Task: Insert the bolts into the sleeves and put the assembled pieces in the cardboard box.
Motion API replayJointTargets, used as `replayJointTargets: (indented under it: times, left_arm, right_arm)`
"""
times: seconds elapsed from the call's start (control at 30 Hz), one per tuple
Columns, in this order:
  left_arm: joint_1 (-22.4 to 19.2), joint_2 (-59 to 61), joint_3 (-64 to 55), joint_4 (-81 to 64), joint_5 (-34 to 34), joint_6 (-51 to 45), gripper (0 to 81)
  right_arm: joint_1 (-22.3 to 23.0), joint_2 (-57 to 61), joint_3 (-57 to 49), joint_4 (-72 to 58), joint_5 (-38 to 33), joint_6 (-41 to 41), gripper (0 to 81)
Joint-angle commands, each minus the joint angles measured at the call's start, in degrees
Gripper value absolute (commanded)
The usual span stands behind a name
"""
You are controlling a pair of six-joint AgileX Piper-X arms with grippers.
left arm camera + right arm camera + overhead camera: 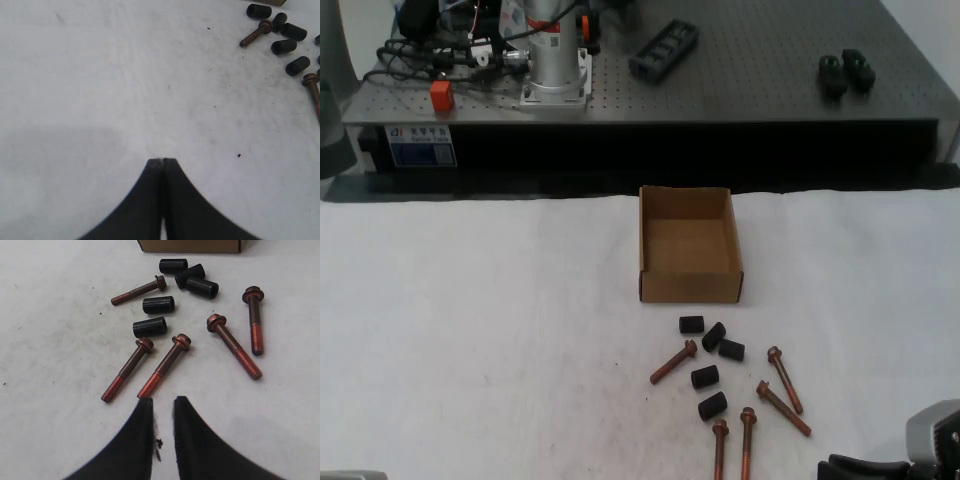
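Left claw [162,161]: fingers pressed together tip to tip, holding nothing, above bare white cloth [100,90]. Right claw [163,401]: fingers parted by a narrow gap, holding nothing, just short of the threaded ends of two bolts.

1. Perforated metal plate [740,85]: lies at 12 o'clock from the box, beyond the cloth's far edge.
2. Cardboard box [690,287]: stands open-topped on the cloth near the centre of the high view. The loose parts lie on the cloth at 6 o'clock from it.
3. Bolts, five, copper-coloured, all loose and none seated in a sleeve:
 - One [139,290] lies at 9 o'clock of the group, head toward the sleeves.
 - Two [253,320] [234,346] lie at 3 o'clock of the group, heads toward the box.
 - Two [164,366] [127,369] lie side by side at 6 o'clock of the group, nearest the right claw.
4. Sleeves, five, black:
 - Three [173,266] [190,275] [202,288] form a tight cluster nearest the box.
 - Two [158,305] [149,327] lie at 6 o'clock from that cluster, near each other but apart.
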Motion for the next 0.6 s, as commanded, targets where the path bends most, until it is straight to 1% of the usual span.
replayJointTargets:
  times: [0.0, 0.57]
  left_arm:
    - [0.2, -0.4, -0.1, -0.7, 0.0, -0.7, 0.6]
    - [0.2, -0.4, -0.1, -0.7, 0.0, -0.7, 0.6]
  right_arm:
    - [-0.1, -0.5, -0.6, -0.6, -0.4, 0.3, 11.8]
    - [-0.1, -0.5, -0.6, -1.2, -0.2, 0.3, 11.8]
